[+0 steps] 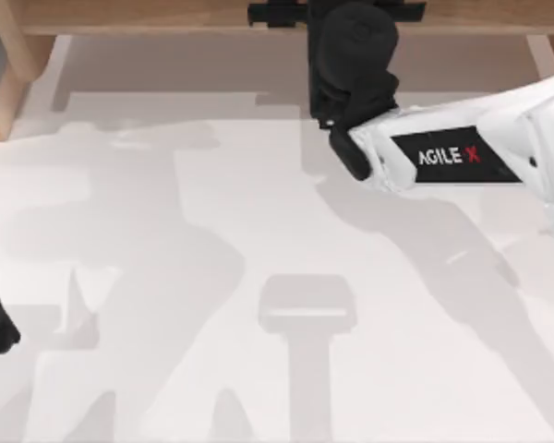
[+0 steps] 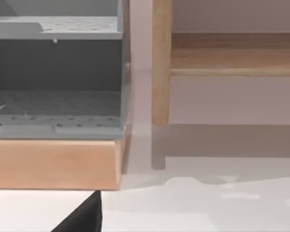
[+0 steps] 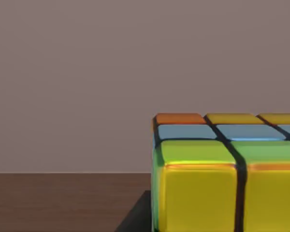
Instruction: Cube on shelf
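Up close, cube right before right tool, over shelf, grip unclear

One piece of lettering can be read: "AGILE X", in the top view. It stands on a black rectangular label panel set into the white forearm casing of the right arm, near the top right. The letters of "AGILE" are white and the "X" is red. The left wrist view and the right wrist view carry no legible words, numbers or signs.
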